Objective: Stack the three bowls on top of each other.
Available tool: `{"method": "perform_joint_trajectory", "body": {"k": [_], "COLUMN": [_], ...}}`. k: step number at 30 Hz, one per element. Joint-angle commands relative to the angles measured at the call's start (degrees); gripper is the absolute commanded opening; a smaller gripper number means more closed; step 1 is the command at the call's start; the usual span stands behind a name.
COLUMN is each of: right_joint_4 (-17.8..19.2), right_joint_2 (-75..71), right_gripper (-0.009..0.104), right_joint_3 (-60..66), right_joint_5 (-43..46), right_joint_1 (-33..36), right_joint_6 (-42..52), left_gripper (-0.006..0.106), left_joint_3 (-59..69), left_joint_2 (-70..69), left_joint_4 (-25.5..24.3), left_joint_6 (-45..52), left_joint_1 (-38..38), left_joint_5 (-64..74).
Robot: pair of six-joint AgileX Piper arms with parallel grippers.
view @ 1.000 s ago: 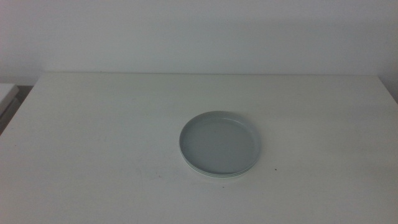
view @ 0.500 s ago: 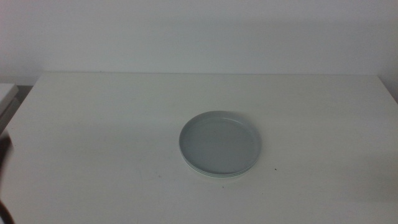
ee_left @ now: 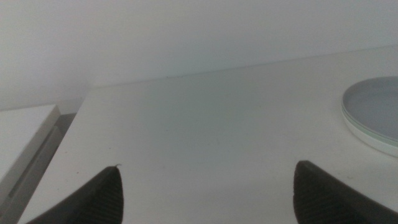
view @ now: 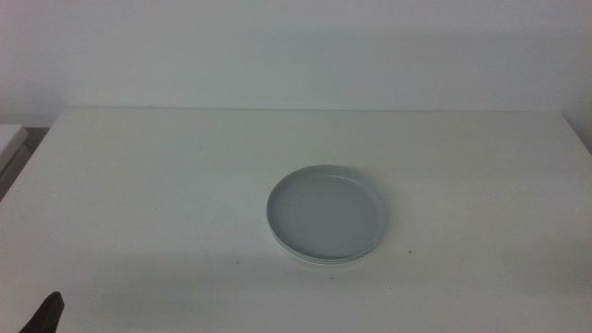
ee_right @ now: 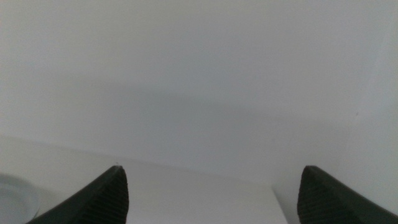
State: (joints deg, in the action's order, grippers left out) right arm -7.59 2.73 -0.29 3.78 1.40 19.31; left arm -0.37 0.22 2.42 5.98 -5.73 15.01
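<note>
**Bowls stacked right of centre on a white desk**

White desk (view: 166, 185) surface fills most of the middle view, backed by a plain pale wall across the upper part of the frame. No brand, label or writing can be read on anything shown.

One stack of bowls (view: 327, 215) is seen slightly right of centre and a little below the middle of the frame. The top bowl (view: 326, 208) is pale grey-blue, shallow and round, with a low rim. Beneath it, thin pale rim edges (view: 319, 258) are visible along the lower side of the stack; at least two layers can be made out, but an exact count of the bowls beneath cannot be told from these lines, nor can their colours be separated. The rims lie closely nested, one inside the other, and the stack sits flat on the desk.

One small dark speck (view: 410, 250) is seen on the desk just to the lower right of the stack.

The left gripper (ee_left: 208, 190) is shown in the left wrist view with its two dark fingers (ee_left: 99, 199) wide apart and nothing between them; the stack appears at the right edge of that frame, well apart from them. In the middle view only a dark tip of this gripper is seen, at the lower left corner of the frame.

The right gripper (ee_right: 211, 193) is shown in the right wrist view with its two fingers (ee_right: 329, 199) likewise wide apart and holding nothing, facing the wall, with an edge of the stack at the lower left corner of that frame.
</note>
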Motion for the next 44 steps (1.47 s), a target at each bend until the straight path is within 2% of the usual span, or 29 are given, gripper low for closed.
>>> {"method": "perform_joint_trajectory", "body": {"k": [1,8,14,18,44], "right_joint_4": [-0.29,-0.29,-0.29,-2.03,-2.03], "right_joint_2": [-0.1,-0.1,-0.1,-0.1,-0.1], "right_gripper": [0.091,0.091,0.091,0.091,0.091], "right_joint_3": [0.29,0.29,0.29,0.29,0.29], "right_joint_5": [2.68,3.07,-4.55,-7.57,-6.81], "right_joint_1": [-0.31,-0.31,-0.31,-0.31,-0.31], "right_joint_6": [0.0,0.0,0.0,0.0,0.0], "left_gripper": [0.094,0.094,0.094,0.094,0.094], "left_joint_3": [0.37,0.37,0.37,0.37,0.37], "left_joint_2": [-0.22,-0.22,-0.22,-0.22,-0.22], "left_joint_4": [1.1,1.26,1.26,1.26,0.45], "left_joint_6": [0.02,0.02,0.02,0.02,0.02], "left_joint_1": [0.07,0.07,0.07,0.07,0.07], "left_joint_5": [-0.33,-0.42,-0.42,-0.42,-2.76]}}
